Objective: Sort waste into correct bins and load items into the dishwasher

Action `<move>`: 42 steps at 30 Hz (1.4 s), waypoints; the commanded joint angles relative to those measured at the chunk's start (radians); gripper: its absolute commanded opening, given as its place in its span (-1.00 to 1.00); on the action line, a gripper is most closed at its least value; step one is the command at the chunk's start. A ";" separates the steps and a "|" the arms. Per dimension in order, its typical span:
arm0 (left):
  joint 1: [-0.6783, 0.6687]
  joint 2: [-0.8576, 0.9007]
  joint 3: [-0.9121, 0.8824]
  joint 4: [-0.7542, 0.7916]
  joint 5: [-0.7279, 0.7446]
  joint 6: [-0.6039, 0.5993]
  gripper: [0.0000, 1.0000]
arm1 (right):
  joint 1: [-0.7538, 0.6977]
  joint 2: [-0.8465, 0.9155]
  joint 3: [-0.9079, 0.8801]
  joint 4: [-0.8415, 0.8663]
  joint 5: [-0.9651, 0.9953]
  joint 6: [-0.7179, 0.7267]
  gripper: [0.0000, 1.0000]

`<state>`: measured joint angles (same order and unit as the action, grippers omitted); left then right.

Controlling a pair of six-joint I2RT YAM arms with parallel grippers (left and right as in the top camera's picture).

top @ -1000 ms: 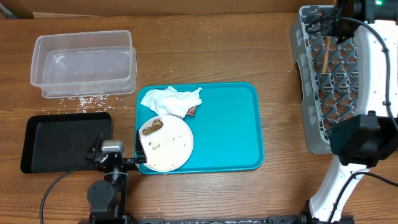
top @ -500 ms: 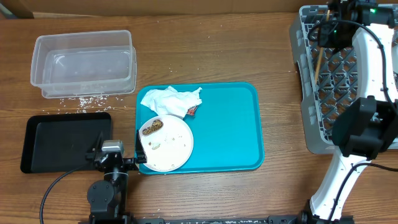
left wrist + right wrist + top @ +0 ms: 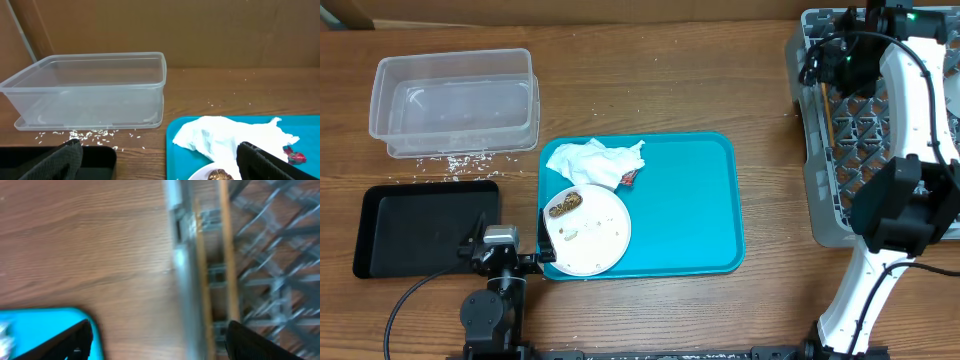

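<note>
Fingers (image 3: 67, 159) of the left hand (image 3: 160, 145) stand wide apart and grip nothing, low at the bottom left of the overhead frame, near the gap between the shallow black tray (image 3: 420, 225) and the round white plate (image 3: 595, 240). That plate sits in the lower left corner of the teal tray (image 3: 680, 200), with a brown food lump (image 3: 563, 206) on its upper left part. Just above it on the teal tray lies the crumpled white napkin (image 3: 595, 162), and the small red wrapper (image 3: 629, 177) touches the napkin's lower right edge. Further up, loose rice grains (image 3: 455, 158) dot the tabletop (image 3: 670, 80) along the near side of the clear tub (image 3: 455, 100) at the upper left. At the upper right, the right hand (image 3: 160, 324) hovers over the left rim of the grey dish rack (image 3: 812, 170) with its fingers spread. The wooden chopsticks (image 3: 226, 250) lie side by side on the rack's lattice, unpinched, though the wrist view is blurred.
</note>
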<state>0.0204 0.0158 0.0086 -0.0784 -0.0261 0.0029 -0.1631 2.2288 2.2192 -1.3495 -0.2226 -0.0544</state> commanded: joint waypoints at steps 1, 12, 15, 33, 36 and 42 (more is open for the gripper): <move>0.005 -0.010 -0.004 0.002 0.009 -0.006 1.00 | 0.005 -0.143 0.008 -0.064 -0.158 0.030 0.73; 0.005 -0.010 -0.004 0.002 0.009 -0.006 1.00 | 0.127 -0.215 -0.012 -0.344 -0.191 0.029 0.73; 0.005 -0.010 -0.004 0.002 0.009 -0.006 1.00 | 0.181 -0.212 -0.032 -0.330 -0.190 0.029 1.00; 0.005 -0.010 -0.004 0.002 0.009 -0.006 1.00 | 0.181 -0.211 -0.044 -0.242 0.117 0.050 1.00; 0.005 -0.010 -0.004 0.002 0.009 -0.006 1.00 | 0.128 -0.211 -0.045 -0.251 0.117 0.082 1.00; 0.005 -0.010 -0.004 0.002 0.009 -0.006 1.00 | 0.007 -0.211 -0.047 -0.243 0.117 0.082 1.00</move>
<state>0.0204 0.0158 0.0086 -0.0784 -0.0261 0.0029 -0.1139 2.0197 2.1780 -1.5982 -0.1223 0.0147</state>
